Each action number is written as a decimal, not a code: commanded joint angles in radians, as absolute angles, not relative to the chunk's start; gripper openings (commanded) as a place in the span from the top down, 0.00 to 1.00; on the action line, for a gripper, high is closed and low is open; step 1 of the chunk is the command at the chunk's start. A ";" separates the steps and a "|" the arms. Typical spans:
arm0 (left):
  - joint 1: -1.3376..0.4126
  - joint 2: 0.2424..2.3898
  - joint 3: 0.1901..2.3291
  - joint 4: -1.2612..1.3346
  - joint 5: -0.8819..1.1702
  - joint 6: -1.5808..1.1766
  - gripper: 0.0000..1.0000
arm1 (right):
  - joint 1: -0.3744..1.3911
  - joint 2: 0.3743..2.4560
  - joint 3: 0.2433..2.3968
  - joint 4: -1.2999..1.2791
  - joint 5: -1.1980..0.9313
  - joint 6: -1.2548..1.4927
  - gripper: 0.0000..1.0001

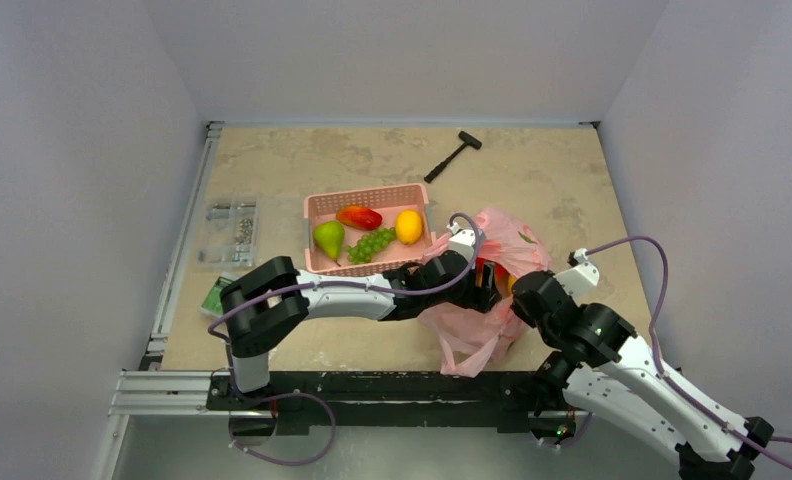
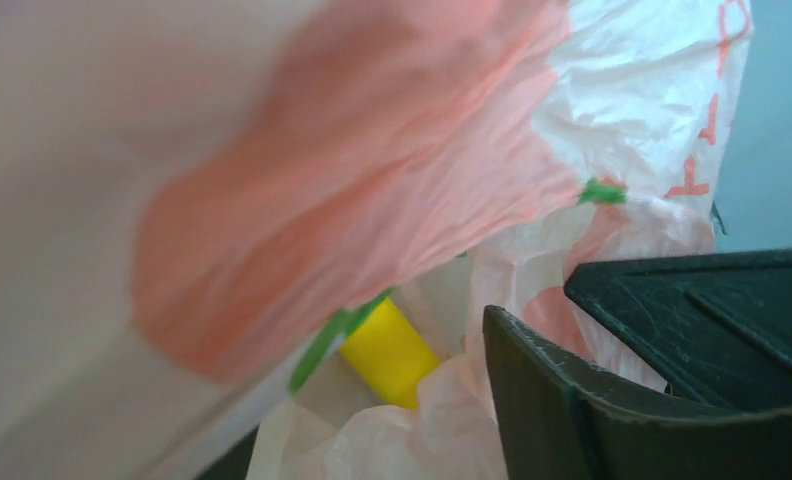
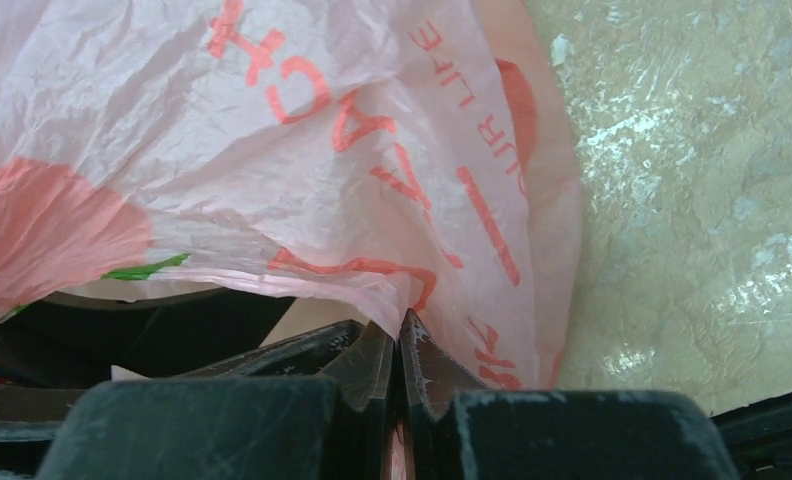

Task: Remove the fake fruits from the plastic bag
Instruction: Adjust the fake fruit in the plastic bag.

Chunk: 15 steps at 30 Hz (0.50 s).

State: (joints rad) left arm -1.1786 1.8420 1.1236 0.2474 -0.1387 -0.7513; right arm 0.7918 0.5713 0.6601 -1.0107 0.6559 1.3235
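Your right tool (image 3: 400, 335) was clenched on a fold of the plastic bag (image 1: 502, 240), which lay on the counter (image 1: 302, 150) just beside the basket (image 1: 317, 205). Your left tool (image 1: 489, 284) sat in the bag's mouth, and it was released. A yellow fruit (image 2: 387, 352) lay inside the bag.

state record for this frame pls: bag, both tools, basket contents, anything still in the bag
bag: pink plastic bag, crumpled, lying just right of the basket
left tool: inside the bag's opening; open
right tool: shut, pinching the bag's edge
seen in bag: yellow fruit, partly covered by film
in basket: red fruit, green pear, green grapes, orange-yellow fruit
elsewhere: hammer at the far side of the table
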 commanded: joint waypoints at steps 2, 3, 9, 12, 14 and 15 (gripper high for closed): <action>-1.154 1.783 1.224 0.087 -0.220 -0.842 0.18 | 0.793 0.610 0.695 -1.029 0.635 1.318 1.00; -1.153 1.790 1.244 0.071 -0.237 -0.840 0.19 | 0.793 0.609 0.689 -1.025 0.631 1.314 1.00; -1.154 1.876 1.316 0.029 -0.335 -0.903 0.39 | 0.793 0.564 0.655 -0.975 0.600 1.290 1.00; -1.153 1.924 1.323 0.118 -0.350 -0.866 0.48 | 0.793 0.554 0.653 -0.971 0.604 1.281 1.00; -1.155 1.951 1.320 0.200 -0.336 -0.830 0.47 | 0.793 0.559 0.659 -0.973 0.606 1.278 1.00; -1.156 1.962 1.311 0.249 -0.322 -0.799 0.43 | 0.793 0.563 0.661 -0.976 0.605 1.279 1.00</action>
State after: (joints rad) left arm -1.1568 1.9057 1.3014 0.0978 -0.3073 -0.8574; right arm 0.7918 0.5594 0.6567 -0.9958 0.6003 1.2968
